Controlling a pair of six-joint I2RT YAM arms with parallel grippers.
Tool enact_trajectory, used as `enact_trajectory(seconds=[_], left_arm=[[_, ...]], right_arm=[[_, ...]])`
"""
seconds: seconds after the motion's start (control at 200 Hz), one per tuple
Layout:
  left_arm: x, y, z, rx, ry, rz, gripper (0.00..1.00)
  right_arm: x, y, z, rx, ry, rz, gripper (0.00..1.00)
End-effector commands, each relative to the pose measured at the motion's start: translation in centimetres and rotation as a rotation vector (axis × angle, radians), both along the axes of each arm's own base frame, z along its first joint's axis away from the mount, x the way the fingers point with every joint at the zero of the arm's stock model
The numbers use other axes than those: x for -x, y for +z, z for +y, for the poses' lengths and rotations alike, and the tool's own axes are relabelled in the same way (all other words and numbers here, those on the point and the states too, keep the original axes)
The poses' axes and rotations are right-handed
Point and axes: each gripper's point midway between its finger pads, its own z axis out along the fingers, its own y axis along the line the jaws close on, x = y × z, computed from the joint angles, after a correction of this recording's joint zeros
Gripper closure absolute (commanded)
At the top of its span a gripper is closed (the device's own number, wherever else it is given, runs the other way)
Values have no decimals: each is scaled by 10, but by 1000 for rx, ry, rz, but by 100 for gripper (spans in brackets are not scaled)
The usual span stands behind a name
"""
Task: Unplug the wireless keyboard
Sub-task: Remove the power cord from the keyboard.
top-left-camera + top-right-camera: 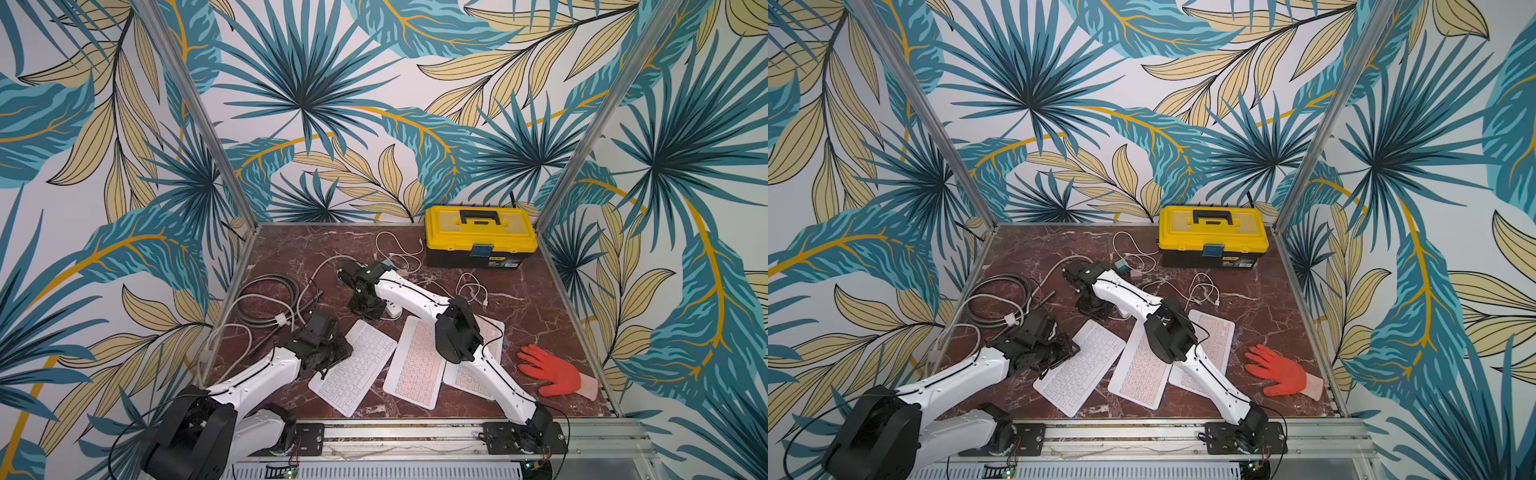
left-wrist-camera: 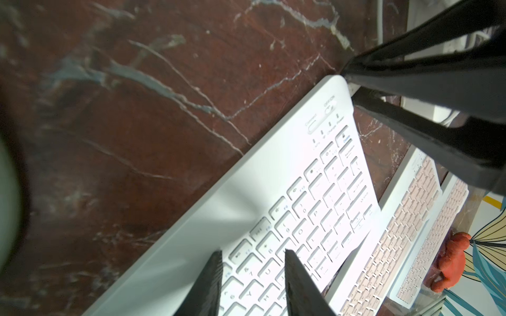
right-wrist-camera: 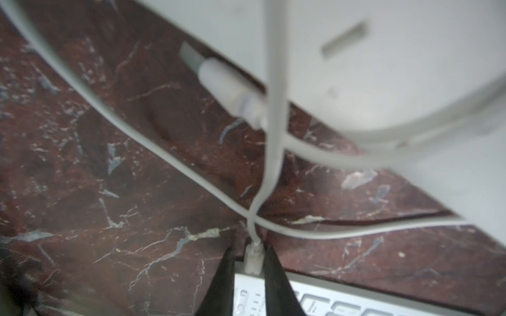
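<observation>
Three flat keyboards fanned across the lower middle of both top views, on a red-brown marble tabletop (image 1: 532,307). Leftmost: the white wireless keyboard (image 1: 357,370) (image 1: 1079,370) with white keys, tilted, upper end toward the frame's centre. Right of it, a middle white keyboard with pink keys (image 1: 415,365), then a rightmost pink-keyed keyboard (image 1: 467,380) partly hidden under the right arm.

Right gripper (image 3: 249,247) pointed down at the upper end of the white wireless keyboard, black fingers (image 3: 275,276) straddling a small white plug (image 3: 253,260) seated in that keyboard's edge, bottom centre of the right wrist view. Set narrow: one finger against the plug, a thin slit at the other; cannot tell whether clamped firmly. Thin white cable (image 3: 273,82) running from the plug toward the top of that frame, crossing a second white lead (image 3: 164,157).

Left gripper (image 2: 253,253) over the key field at the bottom centre of the left wrist view, fingers parted, only keys between them; contact with the keys not discernible.

Yellow plastic toolbox with black handle (image 1: 480,232) at the back right of the tabletop; orange-red work glove (image 1: 548,370) at lower right; coiled grey cable (image 1: 266,303) at left
</observation>
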Motion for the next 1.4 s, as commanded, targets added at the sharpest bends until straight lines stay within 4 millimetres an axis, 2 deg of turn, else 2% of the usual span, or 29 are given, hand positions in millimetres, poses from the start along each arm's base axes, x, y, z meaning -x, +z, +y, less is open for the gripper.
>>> enact_trajectory(seconds=[0.0, 0.12, 0.26, 0.476, 0.571, 0.706, 0.876, 1.076, 1.242, 1.397], left_arm=[[5, -9, 9, -41, 15, 3, 60], [4, -11, 11, -33, 40, -14, 59], [5, -13, 11, -34, 46, -17, 59], [19, -29, 14, -45, 51, 40, 60], [27, -36, 16, -44, 58, 76, 60], [28, -41, 17, -58, 54, 93, 60], [23, -43, 6, -58, -10, 132, 60], [16, -37, -10, -82, -152, 149, 62], [18, -24, -22, -182, -319, 129, 62], [25, -12, -34, -303, -482, 74, 58]], right_arm=[[22, -32, -16, 87, -13, 109, 87], [39, -48, -33, 155, -21, 178, 92], [42, -59, -48, 212, -54, 212, 94], [11, -50, -59, 216, -187, 120, 96], [-2, -42, -58, 207, -199, 59, 96], [-22, -40, -44, 175, -39, -19, 97], [-26, -38, -52, 234, 87, -55, 97], [-29, -36, -54, 243, 137, -81, 97], [-26, -43, -45, 183, 109, -72, 97], [-22, -46, -36, 120, 95, -56, 97]])
